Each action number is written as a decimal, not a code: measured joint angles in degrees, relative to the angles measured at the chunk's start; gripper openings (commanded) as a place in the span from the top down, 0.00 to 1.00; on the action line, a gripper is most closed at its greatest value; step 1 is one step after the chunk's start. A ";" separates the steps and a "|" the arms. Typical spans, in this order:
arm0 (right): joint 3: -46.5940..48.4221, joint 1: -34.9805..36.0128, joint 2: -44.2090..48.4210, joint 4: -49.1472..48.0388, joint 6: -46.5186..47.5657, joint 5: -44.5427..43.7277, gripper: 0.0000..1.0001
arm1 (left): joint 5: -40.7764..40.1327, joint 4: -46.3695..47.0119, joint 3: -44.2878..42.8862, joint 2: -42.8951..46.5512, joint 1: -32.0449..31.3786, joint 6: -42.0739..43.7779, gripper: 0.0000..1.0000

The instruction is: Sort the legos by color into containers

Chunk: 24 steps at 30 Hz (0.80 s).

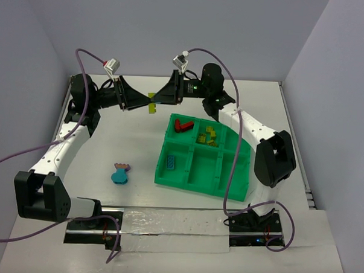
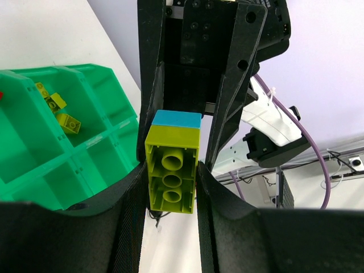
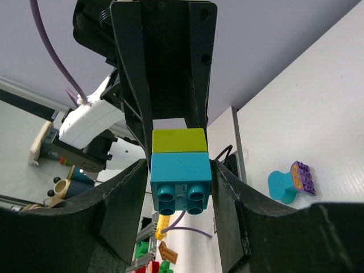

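The two arms meet nose to nose off the counter [image 1: 109, 139], between 10 and 11 o'clock from the green tray [image 1: 161, 179]. Between them hangs a two-brick stack, the left pincer gripping one half and the right one part open around the other.

The left pincer [image 1: 148, 100] is pressed onto the yellow-green brick [image 2: 172, 170]. In the left wrist view its two dark fingers [image 2: 129, 210] touch the brick's long sides at 3 and 9 o'clock, and the brick's hollow underside with three round tubes faces the camera. The cyan brick [image 3: 181, 177] sits flush against the yellow-green one's far end. The right pincer [image 3: 181, 190] is part open around it, one finger just off each flank in the right wrist view, and its studs face that camera. No gap shows between the two bricks.

In the tray, the compartment at 11 o'clock holds red legos [image 1: 182, 125], and the one at 12 o'clock holds a few small yellow-green legos [image 1: 207, 135]. The compartment at 7 o'clock holds a single blue brick [image 1: 172, 162]. No bricks show in the other three compartments.

One loose piece [image 1: 120, 173] rests on the counter, well apart from the tray at its 9 o'clock — a cyan body with a smaller part on top, purple and orange in the right wrist view.
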State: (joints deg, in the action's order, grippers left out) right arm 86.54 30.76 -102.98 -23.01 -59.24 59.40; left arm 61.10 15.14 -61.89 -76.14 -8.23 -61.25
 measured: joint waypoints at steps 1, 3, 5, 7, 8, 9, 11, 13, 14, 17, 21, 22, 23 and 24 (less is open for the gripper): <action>-0.02 0.00 0.00 -0.03 0.02 0.00 0.44 | -0.10 -0.02 -0.02 0.00 0.00 0.10 1.00; -0.13 0.00 0.00 -0.06 0.12 0.00 0.44 | -0.35 -0.29 -0.19 0.00 0.00 0.35 1.00; -0.72 -0.04 0.04 -0.24 0.07 -0.08 0.40 | -0.45 -0.89 -0.42 0.00 0.00 0.85 1.00; -1.18 -0.12 0.10 -0.32 0.14 -0.12 0.36 | -0.59 -2.02 -0.55 0.00 0.00 1.41 1.00; -1.59 -0.26 0.19 -0.31 0.15 -0.11 0.34 | -0.76 -2.47 -0.67 0.00 0.00 1.63 1.00; -2.07 -0.34 0.24 -0.29 0.14 -0.11 0.33 | -0.84 -2.71 -0.83 0.00 0.02 1.86 1.00; -2.63 -0.44 0.29 -0.31 0.12 -0.11 0.31 | -0.89 -3.04 -1.00 0.00 0.01 2.17 1.00; -2.71 -0.53 0.33 -0.30 0.17 -0.06 0.31 | -0.94 -3.28 -1.01 0.00 0.00 2.16 1.00; -2.71 -0.54 0.33 -0.30 0.16 -0.05 0.31 | -0.96 -3.29 -1.03 0.00 0.00 2.16 1.00; -2.71 -0.65 0.43 -0.30 0.17 -0.06 0.31 | -1.02 -3.30 -1.05 0.00 0.00 2.14 1.00; -2.71 -1.03 0.73 -0.41 0.11 -0.06 0.31 | -1.04 -3.30 -1.05 0.00 0.00 2.16 1.00; -2.71 -1.16 0.80 -0.53 -0.01 -0.08 0.31 | -1.04 -3.30 -1.05 0.00 0.00 2.16 1.00; -2.71 -1.32 0.86 -0.56 -0.08 -0.05 0.31 | -1.04 -3.30 -1.05 0.00 0.00 2.16 1.00; -2.71 -1.45 0.94 -0.61 -0.12 -0.04 0.31 | -1.04 -3.30 -1.05 0.00 0.00 2.16 1.00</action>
State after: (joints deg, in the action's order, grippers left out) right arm 83.83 29.31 -102.04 -23.62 -59.36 59.35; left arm 60.05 11.84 -62.94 -76.14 -8.23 -59.09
